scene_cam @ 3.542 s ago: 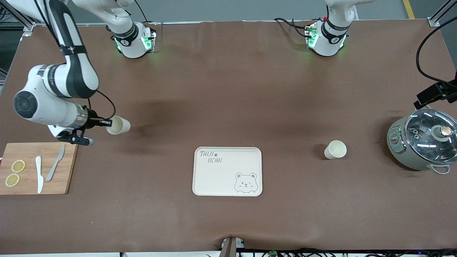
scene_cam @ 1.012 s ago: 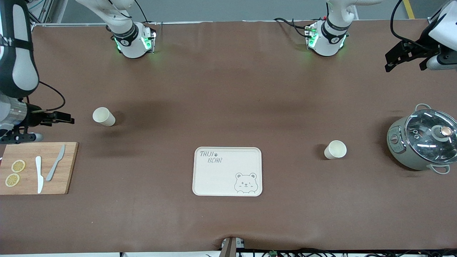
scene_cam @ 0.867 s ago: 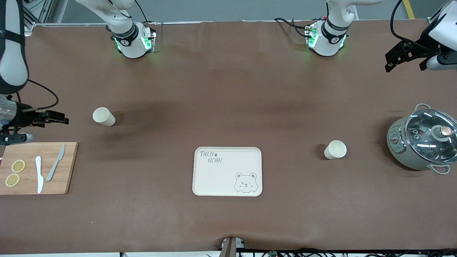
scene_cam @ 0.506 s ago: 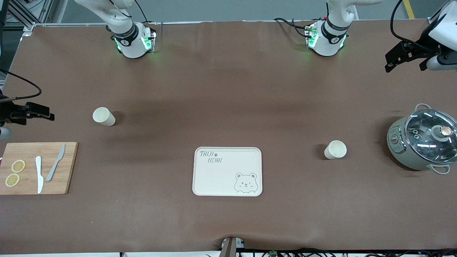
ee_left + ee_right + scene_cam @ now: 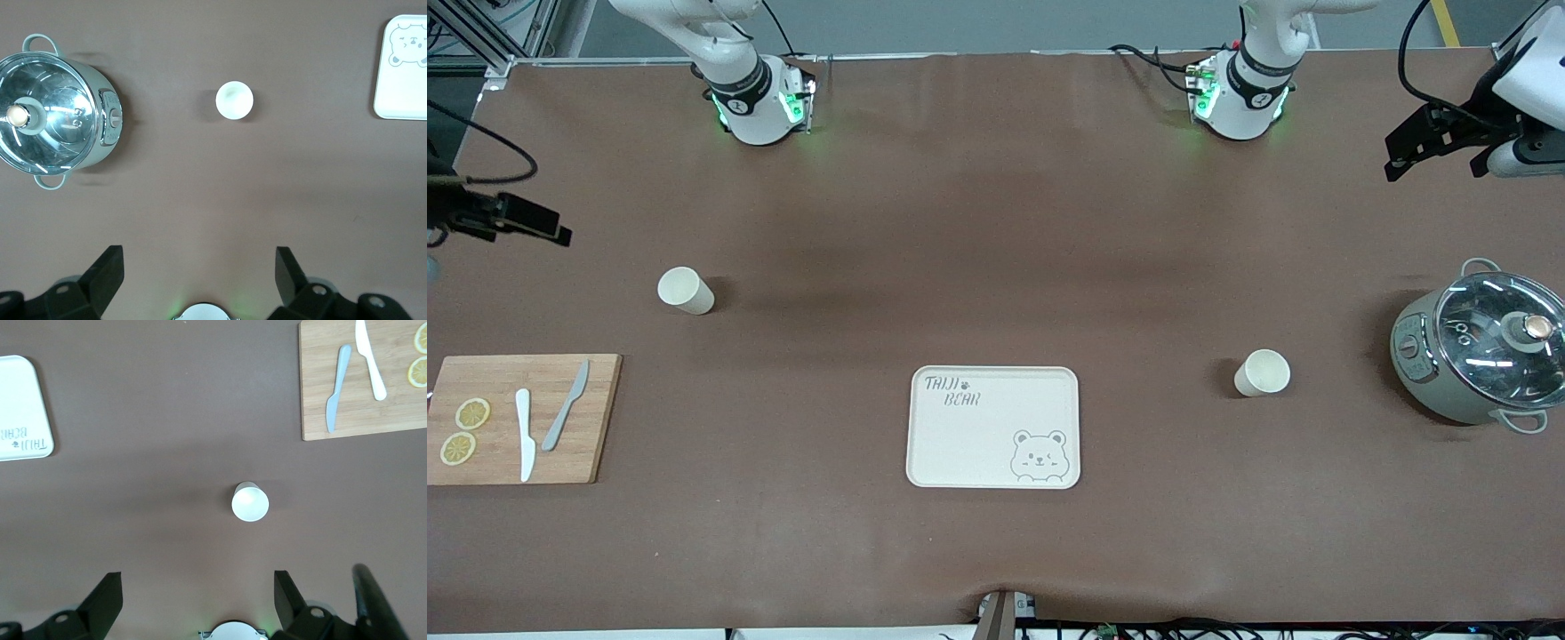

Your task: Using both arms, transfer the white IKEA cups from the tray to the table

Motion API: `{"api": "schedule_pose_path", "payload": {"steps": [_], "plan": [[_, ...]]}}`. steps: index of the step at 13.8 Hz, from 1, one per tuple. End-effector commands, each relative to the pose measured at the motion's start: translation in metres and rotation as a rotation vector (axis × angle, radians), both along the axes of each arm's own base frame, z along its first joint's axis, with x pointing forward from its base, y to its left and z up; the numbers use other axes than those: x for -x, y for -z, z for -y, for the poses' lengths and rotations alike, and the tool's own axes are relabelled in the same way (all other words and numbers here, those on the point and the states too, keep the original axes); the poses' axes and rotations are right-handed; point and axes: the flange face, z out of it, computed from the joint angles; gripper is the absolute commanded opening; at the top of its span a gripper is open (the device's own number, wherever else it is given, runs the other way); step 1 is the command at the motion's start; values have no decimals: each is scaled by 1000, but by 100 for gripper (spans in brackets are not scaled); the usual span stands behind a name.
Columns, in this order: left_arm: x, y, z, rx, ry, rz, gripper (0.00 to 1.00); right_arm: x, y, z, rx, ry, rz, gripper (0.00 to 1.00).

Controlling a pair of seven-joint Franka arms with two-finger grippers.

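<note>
At centre of the front frame the tray (image 5: 993, 428) sits bare on the counter (image 5: 996, 222); one cup (image 5: 685, 290) stands upright at mid-left, toward the right arm's end, and the other cup (image 5: 1262, 372) at mid-right, toward the left arm's end, both well apart from the tray, so the job looks done. The right end effector (image 5: 511, 218) hangs at the frame's left edge, fingers spread and empty, its cup lower in frame and toward centre from it. The left end effector (image 5: 1440, 142) is raised at upper right, spread per its wrist view, though the front view shows it edge-on and only partly.
</note>
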Motion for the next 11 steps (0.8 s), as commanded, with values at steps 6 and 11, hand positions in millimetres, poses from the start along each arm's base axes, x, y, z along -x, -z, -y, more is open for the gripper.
{"api": "schedule_pose_path", "payload": {"steps": [6, 11], "plan": [[-6, 3, -1, 0, 21, 19, 100, 31, 1, 1, 41, 10, 19, 100], [-4, 1, -2, -1, 18, 16, 100, 28, 0, -5, 79, -8, 25, 100]]}}
